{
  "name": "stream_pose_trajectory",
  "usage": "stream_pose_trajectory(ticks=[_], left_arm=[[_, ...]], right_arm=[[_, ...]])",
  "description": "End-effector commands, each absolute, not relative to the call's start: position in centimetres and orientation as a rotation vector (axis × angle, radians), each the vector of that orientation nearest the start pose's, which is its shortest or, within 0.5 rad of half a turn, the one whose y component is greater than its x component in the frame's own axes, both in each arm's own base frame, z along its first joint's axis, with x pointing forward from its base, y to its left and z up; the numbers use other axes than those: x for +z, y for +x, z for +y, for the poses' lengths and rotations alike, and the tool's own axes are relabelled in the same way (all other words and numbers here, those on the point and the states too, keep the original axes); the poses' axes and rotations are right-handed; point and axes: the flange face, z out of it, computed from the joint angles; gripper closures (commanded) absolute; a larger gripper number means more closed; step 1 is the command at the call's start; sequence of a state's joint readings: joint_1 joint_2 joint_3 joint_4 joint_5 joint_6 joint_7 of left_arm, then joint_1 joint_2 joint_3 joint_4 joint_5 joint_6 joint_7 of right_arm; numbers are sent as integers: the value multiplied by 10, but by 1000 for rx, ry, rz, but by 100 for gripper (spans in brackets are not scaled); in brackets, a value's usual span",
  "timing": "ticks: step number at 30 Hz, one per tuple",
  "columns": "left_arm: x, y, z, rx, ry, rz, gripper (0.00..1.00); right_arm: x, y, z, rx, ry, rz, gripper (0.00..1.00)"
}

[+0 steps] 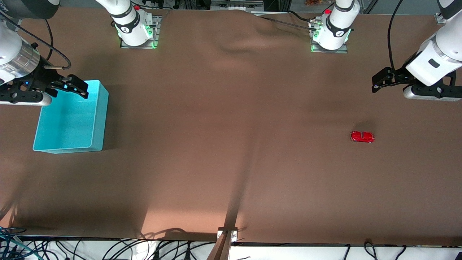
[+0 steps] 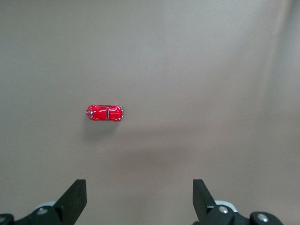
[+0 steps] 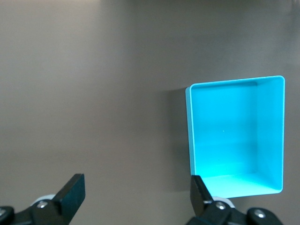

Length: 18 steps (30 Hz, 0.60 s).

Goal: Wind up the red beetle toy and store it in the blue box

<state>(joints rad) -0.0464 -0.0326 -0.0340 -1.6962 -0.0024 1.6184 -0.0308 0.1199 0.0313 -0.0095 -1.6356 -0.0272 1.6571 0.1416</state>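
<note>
Nothing started yet, so the risks are all ahead. The red beetle toy (image 1: 362,137) sits on the bare counter (image 1: 231,162) toward the left arm's end, on its wheels, well apart from the blue box (image 1: 72,119) at the right arm's end. Left end effector (image 1: 388,80) hangs up in the air over the counter near the toy, fingers wide apart w/ nothing between them; in the left wrist view the toy (image 2: 105,113) lies ahead of the fingers (image 2: 75,199), not between them. Right end effector (image 1: 70,86) hovers over the box's corner nearest the robots, also spread wide and empty; that arm waits.

Likely trouble:
- The toy is tiny, glossy, rounded, so fingers closing off-centre will prob. squirt it sideways or roll it away on its wheels.
- Winding needs 1 firm hold, maybe 2; a loose pinch lets the body twist instead.
- Once wound, it may run off if set down outside the box.

Room is generous: no clutter around the toy, and the counter's edge nearest the camera is well off (though a rolling car could cover that). The box (image 3: 236,136) is open-topped and empty inside. The carry crosses most of the counter, so a handover or long reach looks necessary.
</note>
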Motion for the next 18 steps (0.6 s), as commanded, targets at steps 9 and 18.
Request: stream_pose_trajectory(ticks=[9,18], left_arm=[[581,540,-42,122,-3156,111,0],[566,538,-41,173,-3153,111,0]], right_arm=[[589,567,59,20,-3152,50,0],[589,567,59,20,-3152,50,0]])
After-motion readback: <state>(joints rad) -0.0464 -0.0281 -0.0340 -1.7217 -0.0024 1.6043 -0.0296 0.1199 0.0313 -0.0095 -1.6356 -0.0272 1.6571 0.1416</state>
